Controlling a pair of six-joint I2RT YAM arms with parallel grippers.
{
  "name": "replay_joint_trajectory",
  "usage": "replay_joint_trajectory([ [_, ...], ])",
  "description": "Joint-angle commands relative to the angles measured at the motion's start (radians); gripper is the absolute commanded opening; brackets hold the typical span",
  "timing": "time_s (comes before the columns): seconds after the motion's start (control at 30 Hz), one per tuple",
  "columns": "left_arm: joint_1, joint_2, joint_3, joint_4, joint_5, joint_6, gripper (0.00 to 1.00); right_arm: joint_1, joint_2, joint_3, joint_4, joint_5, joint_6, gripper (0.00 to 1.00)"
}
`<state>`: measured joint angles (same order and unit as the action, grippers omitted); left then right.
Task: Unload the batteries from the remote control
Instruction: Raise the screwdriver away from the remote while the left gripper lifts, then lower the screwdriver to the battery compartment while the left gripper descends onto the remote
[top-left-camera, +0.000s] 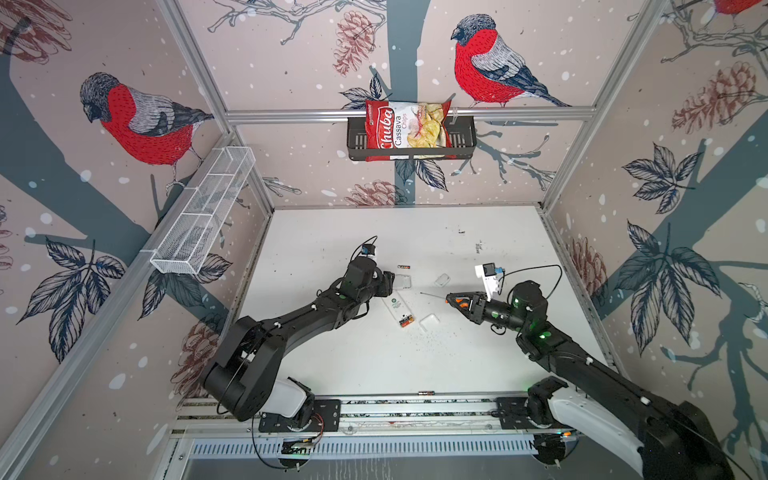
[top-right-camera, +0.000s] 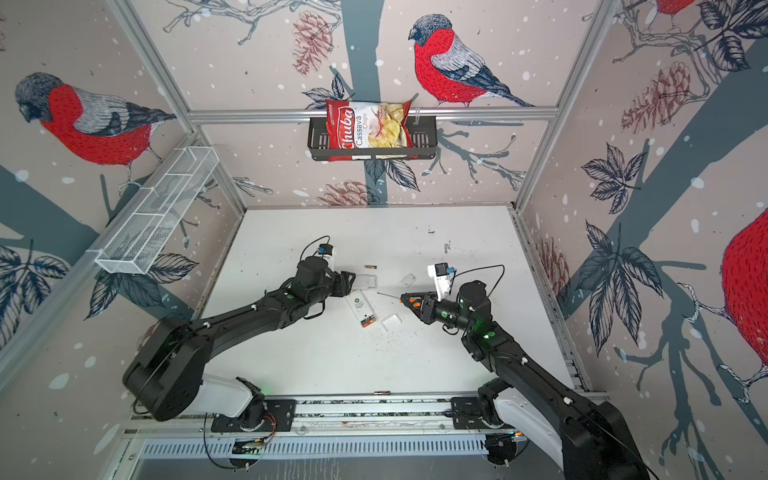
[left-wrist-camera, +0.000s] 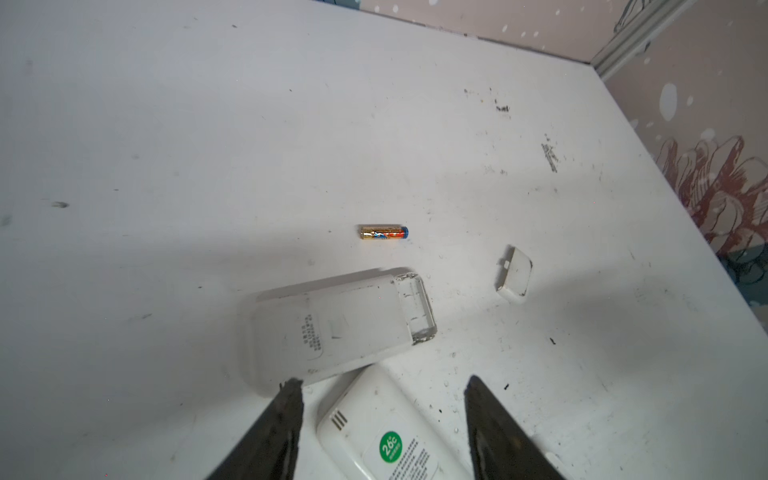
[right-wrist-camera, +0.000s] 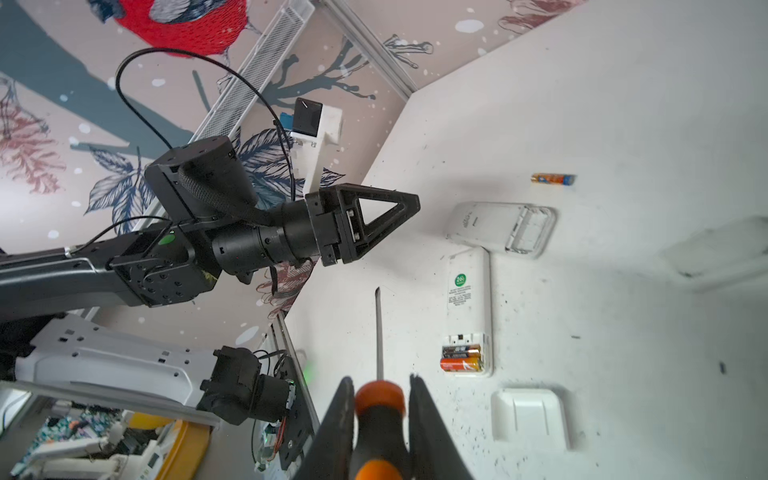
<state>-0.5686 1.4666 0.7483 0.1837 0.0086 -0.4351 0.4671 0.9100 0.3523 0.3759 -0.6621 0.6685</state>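
A white remote control (left-wrist-camera: 374, 432) with a green sticker lies mid-table. In its open compartment at the near end sit two batteries (right-wrist-camera: 461, 357), one black and one orange, also seen in both top views (top-left-camera: 406, 320) (top-right-camera: 368, 320). My left gripper (left-wrist-camera: 383, 381) is open and hovers above the table near the remote's far end. A second white remote (left-wrist-camera: 332, 324) with an empty compartment lies just beyond. A loose gold battery (left-wrist-camera: 383, 232) rests further back. To the right, my right gripper (right-wrist-camera: 381, 379) is shut on an orange-and-black screwdriver (right-wrist-camera: 379, 415).
Two white battery covers lie loose: one (top-left-camera: 442, 279) to the right of the empty remote, one (top-left-camera: 429, 321) beside the filled compartment. Another battery (top-left-camera: 426, 392) lies at the table's front edge by the rail. A wire basket (top-left-camera: 203, 220) and a shelf with a chips bag (top-left-camera: 407, 124) hang on the walls.
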Motion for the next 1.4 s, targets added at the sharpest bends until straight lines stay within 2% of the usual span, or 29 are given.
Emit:
replay_joint_trajectory([
  [0.0, 0.0, 0.066, 0.042, -0.06, 0.097, 0.068, 0.58, -0.037, -0.003, 0.01, -0.108, -0.055, 0.087, 0.0],
  [0.07, -0.014, 0.109, 0.078, -0.099, 0.082, 0.095, 0.55, -0.073, 0.002, 0.007, -0.127, -0.087, 0.111, 0.0],
  [0.23, -0.065, 0.19, 0.159, -0.197, 0.009, 0.154, 0.54, -0.128, 0.026, 0.001, -0.159, -0.129, 0.116, 0.0],
  [0.5, -0.076, 0.27, 0.199, -0.259, -0.036, 0.174, 0.54, -0.134, 0.055, 0.01, -0.23, -0.109, 0.065, 0.0],
  [0.83, -0.076, 0.231, 0.097, -0.235, -0.043, 0.159, 0.53, -0.126, 0.092, 0.006, -0.273, -0.078, 0.005, 0.0],
  [1.1, -0.076, 0.129, 0.018, -0.21, -0.04, 0.13, 0.5, -0.087, 0.177, 0.034, -0.316, -0.026, -0.049, 0.0],
  [1.37, -0.073, 0.054, -0.019, -0.187, -0.03, 0.108, 0.51, -0.038, 0.254, 0.071, -0.286, 0.028, -0.029, 0.0],
])
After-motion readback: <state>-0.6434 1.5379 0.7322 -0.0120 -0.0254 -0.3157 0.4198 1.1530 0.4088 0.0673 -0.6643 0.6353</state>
